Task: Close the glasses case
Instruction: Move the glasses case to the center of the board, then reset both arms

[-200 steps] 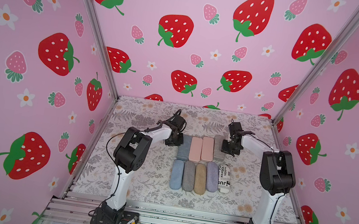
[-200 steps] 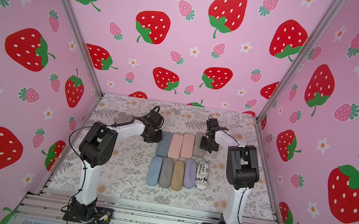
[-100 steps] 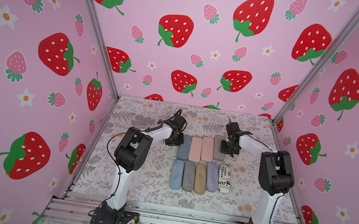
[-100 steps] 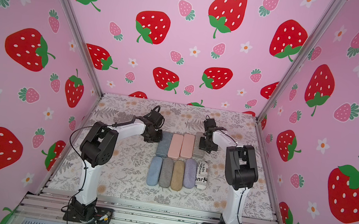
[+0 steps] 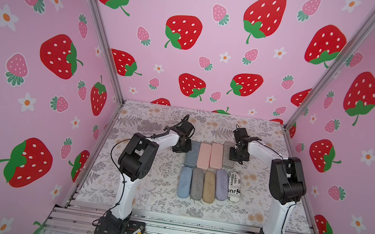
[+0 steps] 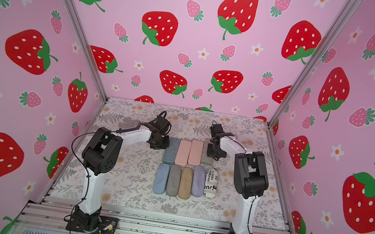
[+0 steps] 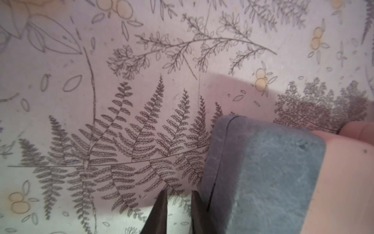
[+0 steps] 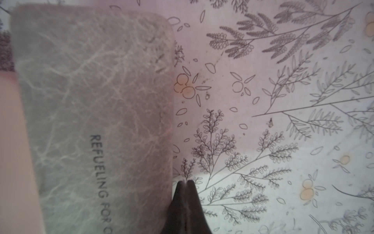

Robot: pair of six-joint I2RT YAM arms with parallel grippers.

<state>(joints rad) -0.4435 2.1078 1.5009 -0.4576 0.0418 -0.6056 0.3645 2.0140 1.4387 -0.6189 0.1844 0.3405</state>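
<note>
Nine cases lie on the counter (image 5: 144, 192) in both top views, four in the back row and five in the front, every one flat with no lid seen raised. On that evidence the closing looks done or all but done. The left gripper (image 5: 180, 147) stands low just beside the outer flank of the blue-grey case (image 5: 192, 154) at one end of the back row, and the right gripper (image 5: 238, 156) stands just beside the grey case (image 5: 227, 164) at the other end. Both cases lie with the long axis running from the robot's side toward the back wall, parallel to their neighbours. In the other top view the same holds: left gripper (image 6: 159, 145) by the blue-grey case (image 6: 171, 150), right gripper (image 6: 216, 154) by the grey case (image 6: 206, 160). In the left wrist view the left gripper (image 7: 179, 192) has its jaws a little apart with only counter between them, gripping nothing, one finger close against the blue-grey case (image 7: 263, 172). That case's seam runs along the flank facing the gripper, and whether it is fully latched cannot be told, so a final press may be left. A pink case (image 7: 344, 182) touches its far side. In the right wrist view the right gripper (image 8: 185, 182) is fully closed and empty, just beside the long edge of the grey case (image 8: 91, 101). The case's printed lettering runs along its length, and no seam shows.
</note>
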